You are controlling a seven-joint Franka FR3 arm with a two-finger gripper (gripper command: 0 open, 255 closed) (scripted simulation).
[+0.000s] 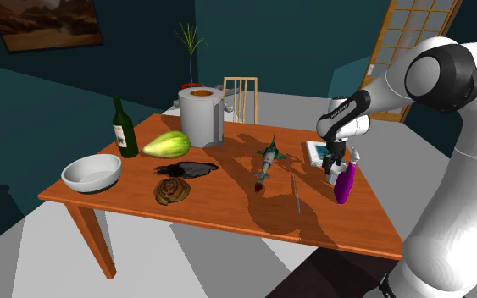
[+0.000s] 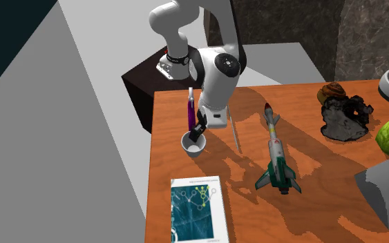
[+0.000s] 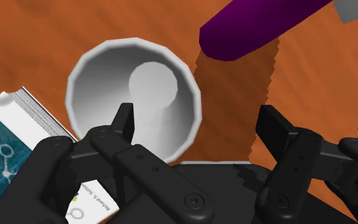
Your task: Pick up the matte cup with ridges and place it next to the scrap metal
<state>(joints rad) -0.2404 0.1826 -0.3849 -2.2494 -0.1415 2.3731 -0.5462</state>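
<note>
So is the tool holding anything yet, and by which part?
Nothing is held. The open tool straddles the wall of the white cup, one finger inside, the other outside and clear of it.

Home room: framed painting [image 1: 48, 23], potted plant [image 1: 191, 85], wine bottle [image 1: 124, 129], wooden table [image 1: 228, 182].
</note>
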